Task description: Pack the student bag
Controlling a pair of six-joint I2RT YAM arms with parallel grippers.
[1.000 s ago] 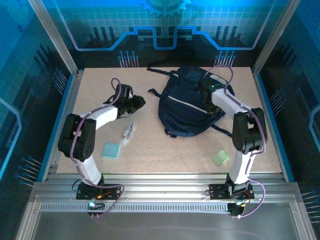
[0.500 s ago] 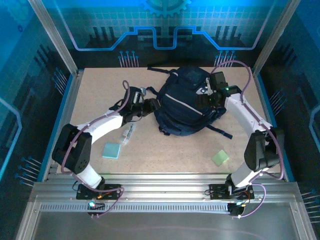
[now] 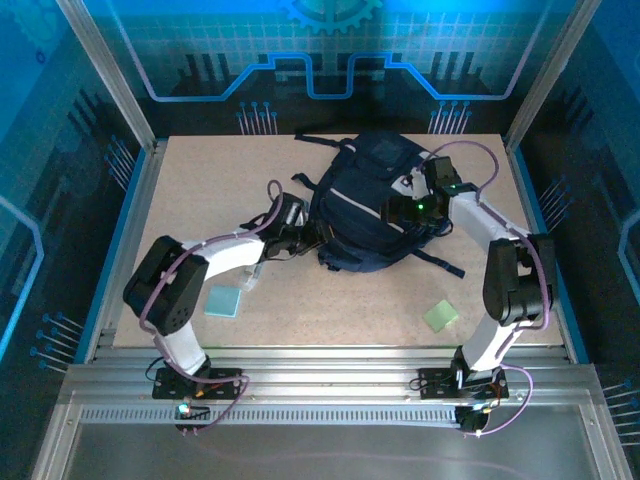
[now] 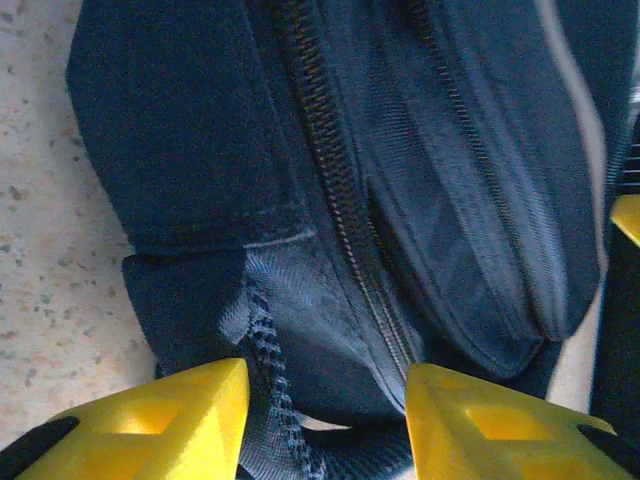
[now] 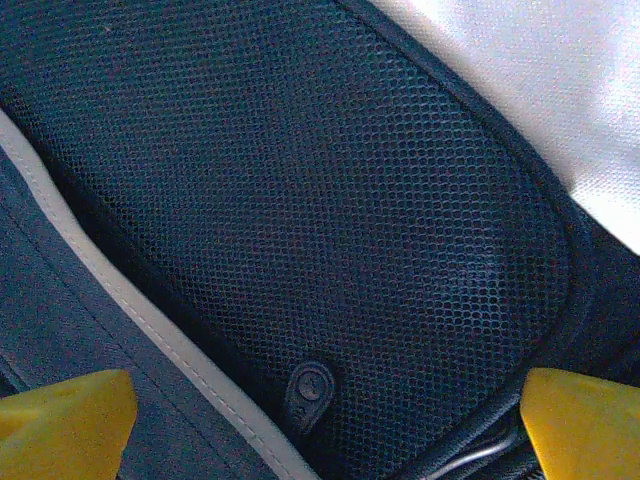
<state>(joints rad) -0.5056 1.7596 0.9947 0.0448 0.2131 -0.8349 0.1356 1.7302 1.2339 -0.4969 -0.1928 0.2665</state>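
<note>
1. Two grippers flank the student bag (image 3: 362, 215), which lies far-centre on the table (image 3: 200, 180).
2. Left gripper (image 4: 325, 410): jaws apart, straddling the strap (image 4: 268, 395). Right gripper (image 5: 325, 415): spread wide over the mesh (image 5: 300, 200).
3. Step looks like opening the bag; next move needs a zipper pull.

Left wrist view: the bag (image 4: 330, 180) fills most of the frame. The left fingers (image 4: 190, 420) and the webbing (image 4: 270, 400) between them are cut off at the bottom edge.

Right wrist view: the right fingers (image 5: 65, 425) are cropped into the bottom corners.

Top view: the left arm (image 3: 225, 250) covers part of a small clear item (image 3: 250, 280), which is too small to identify.
</note>
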